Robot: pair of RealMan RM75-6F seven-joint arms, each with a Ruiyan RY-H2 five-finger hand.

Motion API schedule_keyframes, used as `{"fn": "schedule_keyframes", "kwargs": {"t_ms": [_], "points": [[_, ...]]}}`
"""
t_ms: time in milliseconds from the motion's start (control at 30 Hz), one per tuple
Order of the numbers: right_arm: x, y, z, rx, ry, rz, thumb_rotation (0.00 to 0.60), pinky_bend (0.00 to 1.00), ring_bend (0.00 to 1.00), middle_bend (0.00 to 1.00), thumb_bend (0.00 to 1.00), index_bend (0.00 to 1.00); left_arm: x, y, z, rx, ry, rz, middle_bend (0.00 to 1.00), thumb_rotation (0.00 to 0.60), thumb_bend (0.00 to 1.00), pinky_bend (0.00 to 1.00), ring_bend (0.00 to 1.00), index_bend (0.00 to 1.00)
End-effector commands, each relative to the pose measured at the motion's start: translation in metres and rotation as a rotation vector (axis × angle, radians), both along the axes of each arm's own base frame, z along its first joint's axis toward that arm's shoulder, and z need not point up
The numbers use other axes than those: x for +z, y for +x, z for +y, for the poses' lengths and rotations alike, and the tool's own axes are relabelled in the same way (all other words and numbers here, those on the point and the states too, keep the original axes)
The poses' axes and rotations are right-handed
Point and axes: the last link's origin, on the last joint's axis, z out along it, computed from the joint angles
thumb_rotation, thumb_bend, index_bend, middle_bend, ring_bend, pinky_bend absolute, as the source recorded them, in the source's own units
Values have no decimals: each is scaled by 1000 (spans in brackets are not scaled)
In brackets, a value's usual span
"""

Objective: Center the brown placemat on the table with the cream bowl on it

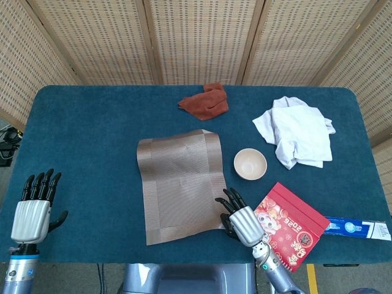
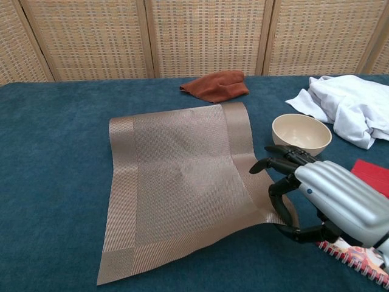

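Observation:
The brown placemat [image 1: 182, 184] [image 2: 182, 182] lies at the table's middle, skewed, with its near edge slanting. My right hand [image 1: 240, 222] [image 2: 331, 204] pinches the mat's near right corner between curled fingers above and the thumb beneath. The cream bowl [image 1: 250, 164] [image 2: 301, 135] stands empty on the blue cloth just right of the mat, apart from it and a little beyond my right hand. My left hand [image 1: 33, 208] hovers at the near left table edge, fingers straight and apart, holding nothing; the chest view does not show it.
A rust cloth [image 1: 205, 99] [image 2: 216, 85] lies beyond the mat. A crumpled white cloth [image 1: 298, 131] [image 2: 349, 106] sits at the far right. A red booklet [image 1: 289, 225] [image 2: 371, 176] lies beside my right hand, with a toothpaste tube [image 1: 355, 228] to its right.

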Motion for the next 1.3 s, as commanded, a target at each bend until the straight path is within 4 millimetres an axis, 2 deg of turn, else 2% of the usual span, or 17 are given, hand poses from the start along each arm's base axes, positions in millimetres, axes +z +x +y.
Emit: {"fn": "schedule_keyframes", "kwargs": {"t_ms": [33, 267, 467, 667, 867, 1100, 1300], "points": [[6, -1, -1, 0, -15, 0, 600, 0, 1, 305, 621, 753, 0, 0, 0, 0, 0, -1, 0, 600, 205, 0, 0, 0], [22, -7, -7, -13, -52, 14, 600, 0, 3, 310, 622, 755, 0, 0, 0, -1, -2, 1, 0, 600, 206, 0, 0, 0], [46, -12, -18, -39, -108, 2, 600, 0, 7, 314, 620, 759, 0, 0, 0, 1, 0, 1, 0, 600, 205, 0, 0, 0], [77, -9, -34, -47, -169, -17, 600, 0, 14, 323, 622, 764, -1, 0, 1, 2, -2, 3, 0, 600, 205, 0, 0, 0], [103, -4, -59, -76, -208, 2, 600, 0, 16, 325, 621, 765, -2, 1, 2, 4, 2, 6, 0, 600, 205, 0, 0, 0], [120, -5, -84, -125, -235, 36, 600, 0, 17, 328, 620, 767, -3, 0, 5, 6, 1, 12, 0, 600, 205, 0, 0, 0], [124, -6, -94, -144, -243, 53, 600, 0, 17, 329, 619, 767, -7, -1, 6, 10, -8, 23, 0, 600, 206, 0, 0, 0]]}}
